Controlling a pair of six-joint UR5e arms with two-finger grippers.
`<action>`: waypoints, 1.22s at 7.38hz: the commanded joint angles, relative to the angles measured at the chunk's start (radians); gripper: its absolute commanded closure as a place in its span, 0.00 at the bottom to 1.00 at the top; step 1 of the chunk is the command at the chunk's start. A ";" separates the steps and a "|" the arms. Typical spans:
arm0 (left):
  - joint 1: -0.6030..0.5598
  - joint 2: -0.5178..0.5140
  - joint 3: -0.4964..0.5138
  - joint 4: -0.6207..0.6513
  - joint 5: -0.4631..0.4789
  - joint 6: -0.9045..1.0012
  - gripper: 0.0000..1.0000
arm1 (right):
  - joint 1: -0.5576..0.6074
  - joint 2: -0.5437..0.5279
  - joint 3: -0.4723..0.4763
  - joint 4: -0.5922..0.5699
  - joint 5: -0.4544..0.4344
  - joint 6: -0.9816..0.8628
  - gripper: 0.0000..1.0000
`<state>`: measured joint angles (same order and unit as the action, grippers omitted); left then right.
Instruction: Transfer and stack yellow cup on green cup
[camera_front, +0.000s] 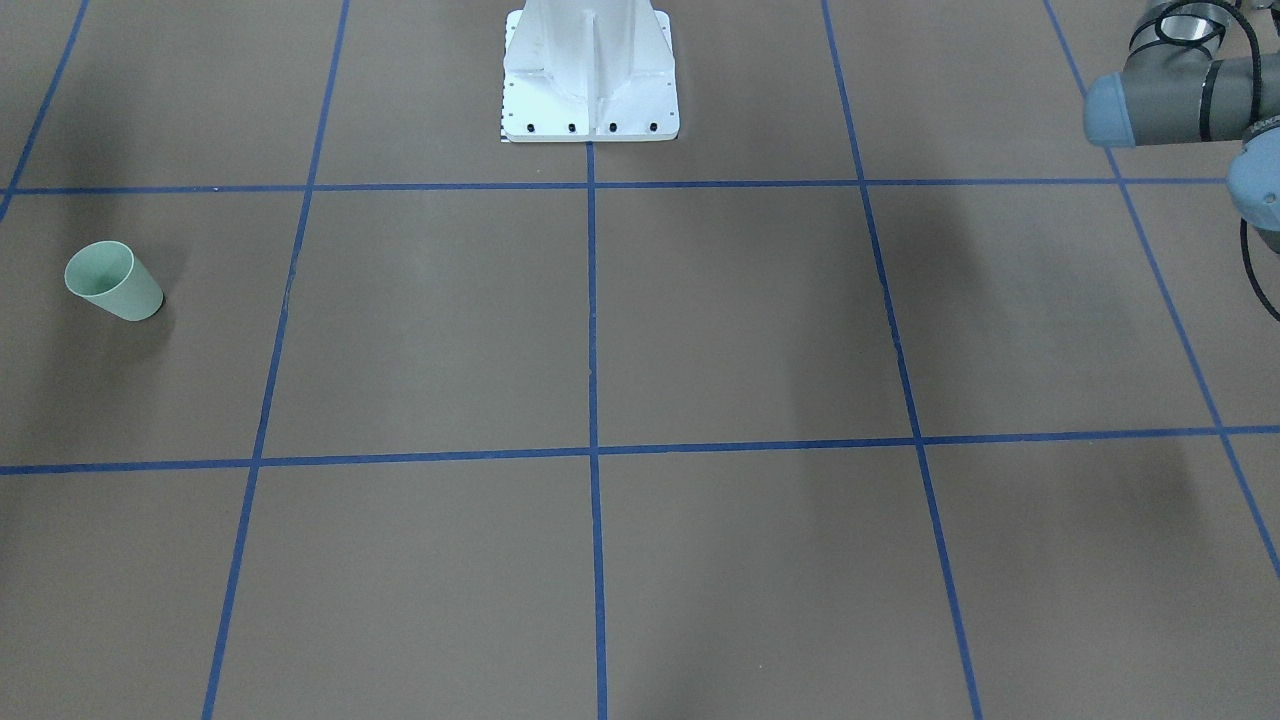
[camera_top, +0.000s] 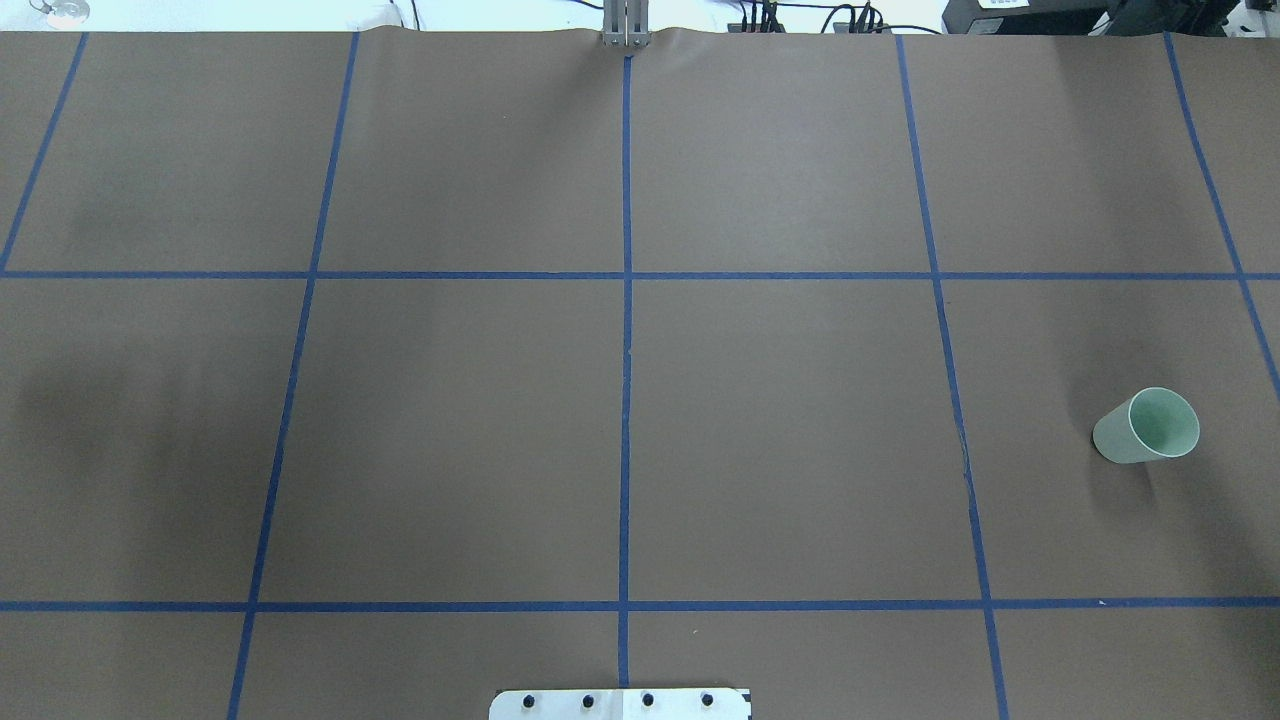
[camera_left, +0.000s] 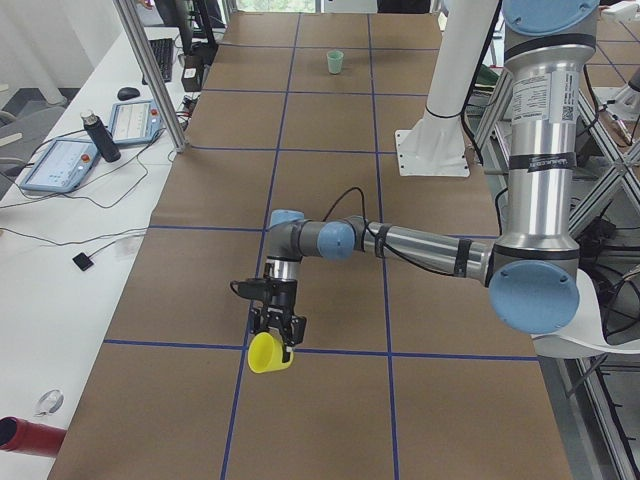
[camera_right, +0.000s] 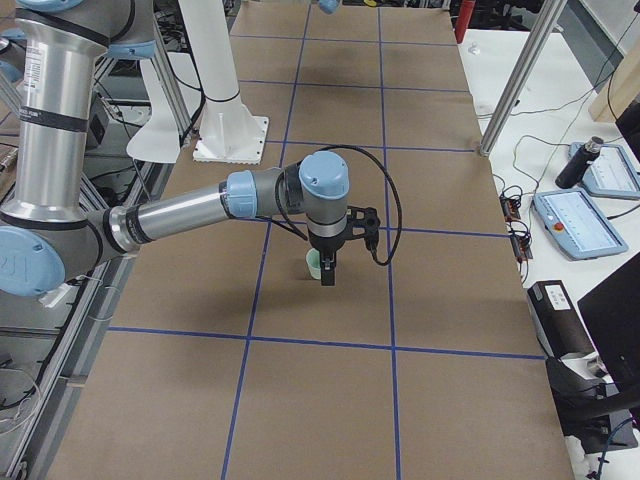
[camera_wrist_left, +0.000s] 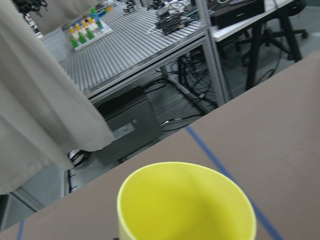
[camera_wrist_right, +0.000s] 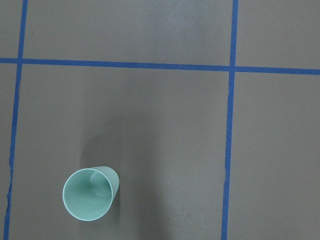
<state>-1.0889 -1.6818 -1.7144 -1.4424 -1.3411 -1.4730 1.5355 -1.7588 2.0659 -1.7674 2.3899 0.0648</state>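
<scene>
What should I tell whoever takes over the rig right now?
Left gripper: at the tilted yellow cup, near the left end of the table; closed on it.
Right gripper: close by the green cup; open or shut, cannot tell.
Green cup stands upright, empty, at the right end.
Done: yellow cup seemingly picked up.
Left: transfer it across, stack it on the green cup.

No legible text anywhere; only tiny unreadable print on the near arm's silver tube (camera_left: 545, 120).
</scene>
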 joint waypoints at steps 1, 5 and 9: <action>0.026 -0.165 0.004 -0.007 0.020 0.109 0.97 | 0.000 0.005 -0.001 0.002 0.005 0.003 0.01; 0.092 -0.182 -0.008 -0.380 0.016 0.270 0.97 | 0.000 0.073 0.011 0.005 0.005 0.004 0.01; 0.202 -0.212 -0.008 -0.686 -0.018 0.389 0.97 | -0.023 0.122 -0.026 0.019 0.031 0.069 0.01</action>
<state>-0.9249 -1.8733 -1.7230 -2.0468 -1.3522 -1.1415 1.5308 -1.6522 2.0548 -1.7565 2.4107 0.1170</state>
